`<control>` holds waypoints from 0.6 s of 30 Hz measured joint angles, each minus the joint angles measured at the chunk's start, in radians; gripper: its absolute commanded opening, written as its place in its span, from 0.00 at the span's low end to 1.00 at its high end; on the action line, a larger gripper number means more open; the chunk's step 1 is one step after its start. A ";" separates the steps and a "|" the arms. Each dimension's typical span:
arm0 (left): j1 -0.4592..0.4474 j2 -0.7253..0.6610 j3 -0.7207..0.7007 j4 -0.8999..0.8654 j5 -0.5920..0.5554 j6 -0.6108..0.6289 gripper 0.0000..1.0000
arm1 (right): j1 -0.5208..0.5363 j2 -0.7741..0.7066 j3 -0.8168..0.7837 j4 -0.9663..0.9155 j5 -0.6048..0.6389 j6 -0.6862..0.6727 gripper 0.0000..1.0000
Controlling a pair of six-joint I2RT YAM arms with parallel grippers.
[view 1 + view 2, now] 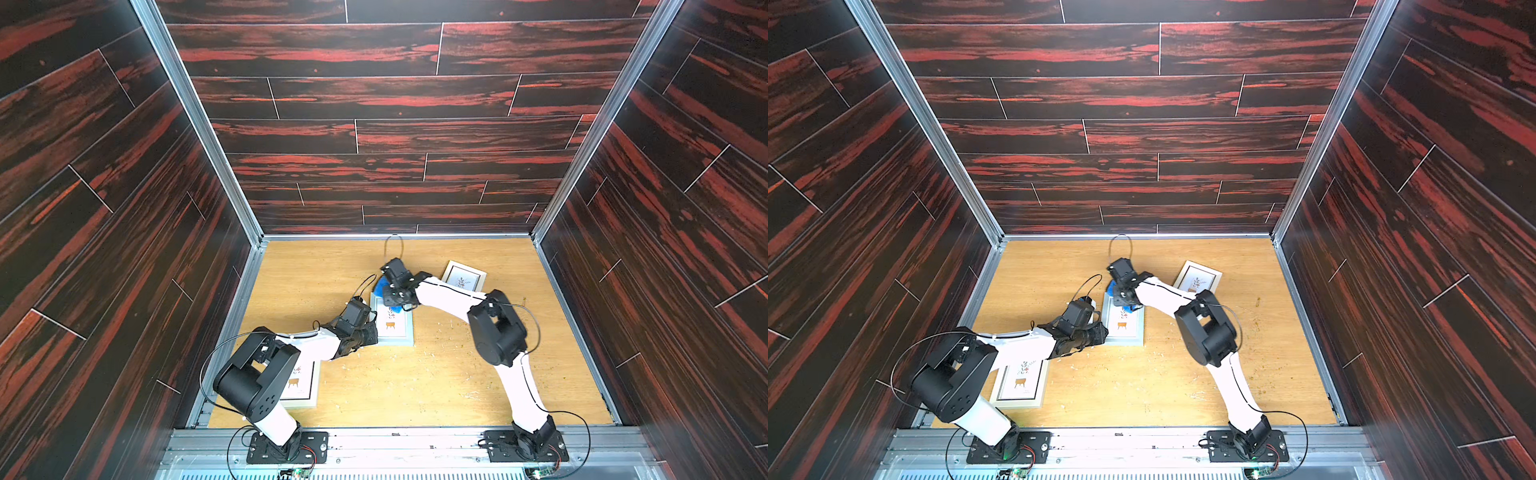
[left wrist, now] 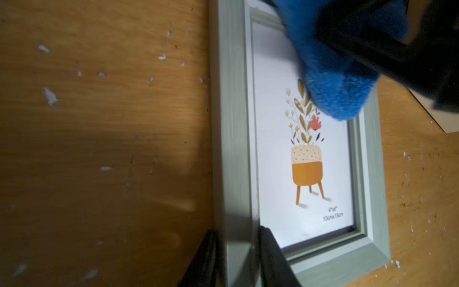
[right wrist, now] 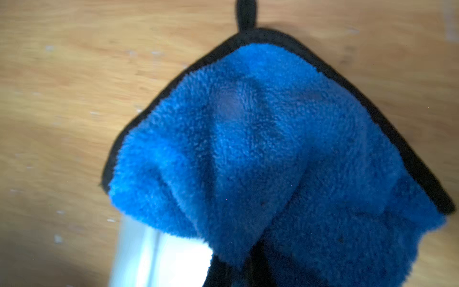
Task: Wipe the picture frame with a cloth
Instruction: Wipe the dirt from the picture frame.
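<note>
Picture frame [image 1: 394,330] lies flat mid-surface [image 1: 440,374], long axis pointing away from the robot, one long rail pinched by left gripper [image 2: 238,251]; right gripper [image 1: 397,300], clenched on cloth [image 3: 273,149], sits over its far end.

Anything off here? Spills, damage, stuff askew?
Minor only. The tabletop is marked with white flecks and scratches, and the far frame lies askew to the table edges. The wiped frame, partly under the cloth, looks intact.

Twin high overhead views; both wrist cameras close above picture frame [image 2: 233,124]
</note>
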 measured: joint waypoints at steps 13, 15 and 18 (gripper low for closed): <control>-0.002 -0.008 -0.008 -0.002 -0.003 -0.005 0.30 | -0.051 -0.097 -0.158 0.034 0.035 0.010 0.00; -0.002 -0.009 -0.009 -0.001 -0.003 -0.005 0.30 | -0.042 -0.086 -0.140 0.029 0.030 0.018 0.00; -0.002 -0.010 -0.012 0.003 -0.003 -0.006 0.30 | -0.006 -0.029 -0.051 0.013 0.019 0.031 0.00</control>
